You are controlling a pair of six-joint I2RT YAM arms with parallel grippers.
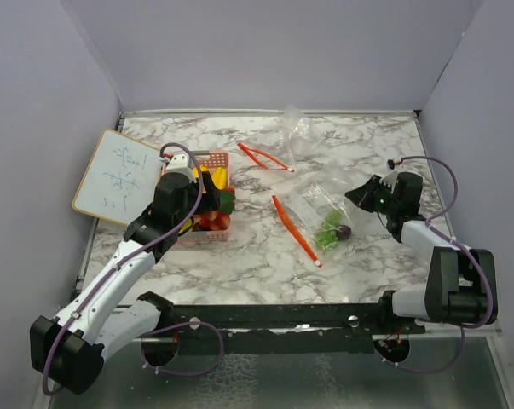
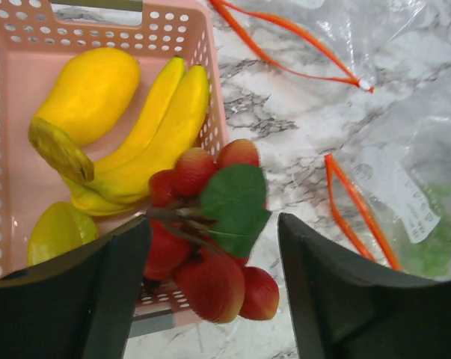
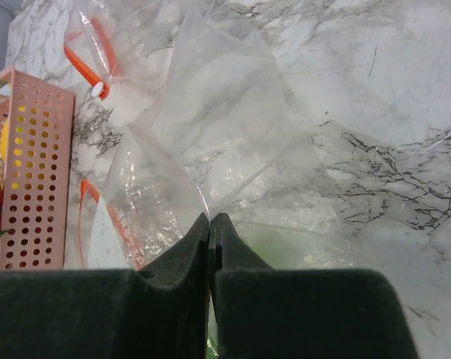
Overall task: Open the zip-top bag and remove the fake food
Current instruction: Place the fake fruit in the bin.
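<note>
A pink basket [image 1: 212, 158] [image 2: 16, 194] holds fake food: yellow bananas [image 2: 165, 127], a yellow mango [image 2: 90, 90] and a red strawberry cluster [image 2: 214, 288] with a green leaf hanging over the basket's rim. My left gripper [image 1: 201, 200] [image 2: 212, 224] is open above the basket, with the strawberries between its fingers. The clear zip-top bag [image 1: 312, 200] [image 3: 210, 127] lies mid-table with its orange zip strip [image 1: 295, 230] open. Green fake food [image 1: 329, 228] and a dark purple piece [image 1: 344, 231] sit inside. My right gripper [image 1: 359, 196] [image 3: 210, 218] is shut on the bag's film.
A second clear bag [image 1: 295, 128] with an orange zip [image 1: 265, 156] lies at the back. A small whiteboard [image 1: 116, 177] leans at the left wall. Grey walls close in the marble table [image 1: 239, 273] on three sides.
</note>
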